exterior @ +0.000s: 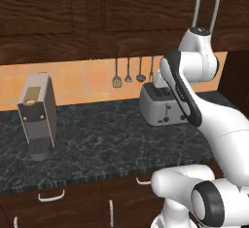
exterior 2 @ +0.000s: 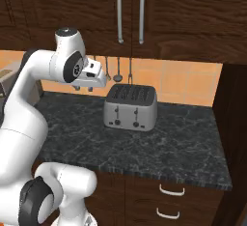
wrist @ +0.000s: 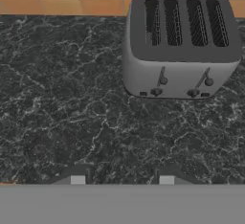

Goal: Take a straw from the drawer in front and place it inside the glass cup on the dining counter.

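**Arm poised high over the tabletop, drawer not yet opened**

The arm stood folded upward, its gripper point(exterior 2: 83, 88) hanging well above the black speckled tabletop point(exterior: 107, 139) and pointing down at it, apparently a resting pose from which it could swing low to the cabinet front. A four-slot toaster point(wrist: 181, 46) sat against the tiled wall, with utensils point(exterior: 128, 73) hung on the wall behind it and a coffee machine point(exterior: 38, 115) far off to the left. Below the tabletop edge, closed drawers point(exterior 2: 171, 191) with curved silver handles showed; the straw presumably lay inside one, unseen. The glass cup and dining counter could not be located from here. The jaws stood partly apart, with nothing between them and touching nothing; the fingertips point(wrist: 77, 179) framed bare stone.
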Available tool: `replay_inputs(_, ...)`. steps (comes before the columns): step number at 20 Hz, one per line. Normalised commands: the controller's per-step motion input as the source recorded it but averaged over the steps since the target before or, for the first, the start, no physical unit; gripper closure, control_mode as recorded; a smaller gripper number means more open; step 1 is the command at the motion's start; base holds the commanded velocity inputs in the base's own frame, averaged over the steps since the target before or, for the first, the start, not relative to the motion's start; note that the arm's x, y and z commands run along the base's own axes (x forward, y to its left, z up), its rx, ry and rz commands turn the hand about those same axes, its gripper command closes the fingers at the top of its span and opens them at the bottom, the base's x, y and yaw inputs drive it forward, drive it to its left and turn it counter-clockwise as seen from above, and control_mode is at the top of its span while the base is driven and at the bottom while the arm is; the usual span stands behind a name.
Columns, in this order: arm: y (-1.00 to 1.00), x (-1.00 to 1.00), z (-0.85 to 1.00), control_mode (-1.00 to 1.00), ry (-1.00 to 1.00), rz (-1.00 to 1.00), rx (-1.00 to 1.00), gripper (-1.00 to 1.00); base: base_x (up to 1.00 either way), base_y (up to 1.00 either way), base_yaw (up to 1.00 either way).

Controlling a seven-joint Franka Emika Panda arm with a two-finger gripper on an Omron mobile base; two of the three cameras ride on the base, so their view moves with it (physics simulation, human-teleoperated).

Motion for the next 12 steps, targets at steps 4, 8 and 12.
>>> replay_inputs(4, 0.0, 0.0, 0.0, 1.0, 0.0, 0.0, 0.0, -1.0, -0.54, 0.04, 0.0)
replay_inputs(8, 0.0, 0.0, 0.0, 1.0, 0.0, 0.0, 0.0, -1.0, -0.9, 0.44, -0.07)
replay_inputs(12, 0.0, 0.0, 0.0, 1.0, 0.0, 0.0, 0.0, -1.0, -0.11, 0.71, -0.5)
